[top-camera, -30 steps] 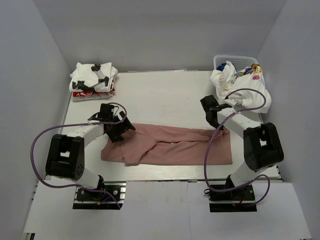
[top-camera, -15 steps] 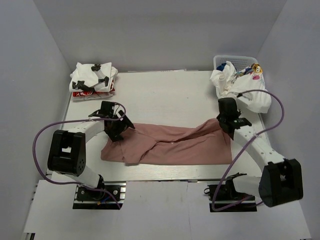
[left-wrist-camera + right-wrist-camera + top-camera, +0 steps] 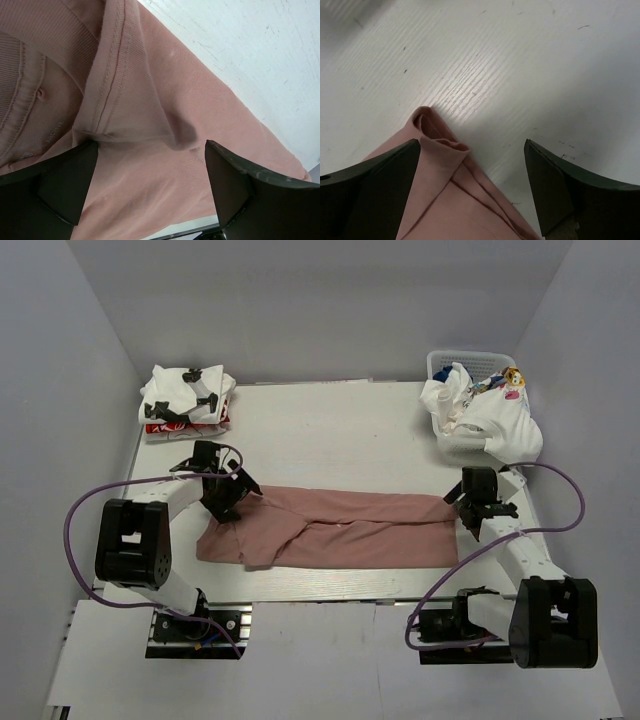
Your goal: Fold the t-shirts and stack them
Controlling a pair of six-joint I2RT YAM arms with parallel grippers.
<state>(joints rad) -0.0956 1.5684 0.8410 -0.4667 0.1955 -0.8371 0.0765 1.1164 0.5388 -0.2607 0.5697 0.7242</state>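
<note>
A dusty-pink t-shirt (image 3: pixel 340 530) lies as a long folded band across the near part of the table (image 3: pixel 330 430). My left gripper (image 3: pixel 228 502) hovers open over its left end, and the wrist view shows pink cloth (image 3: pixel 150 100) with a hem fold between the spread fingers (image 3: pixel 60 185). My right gripper (image 3: pixel 478 512) is open at the shirt's right end. There the rolled corner (image 3: pixel 440 150) lies on the table, touching neither finger. Folded t-shirts (image 3: pixel 187 400), a white one with black print on top, are stacked at the back left.
A white mesh basket (image 3: pixel 470 360) stands at the back right. A heap of white t-shirts (image 3: pixel 490 425) spills from it over the table's right edge, close behind my right gripper. Grey walls enclose the table on three sides.
My right gripper drew the shirt's right end out to the right and toward the near edge, then opened and let it go. That end now lies flat. The left gripper shifted slightly left.
</note>
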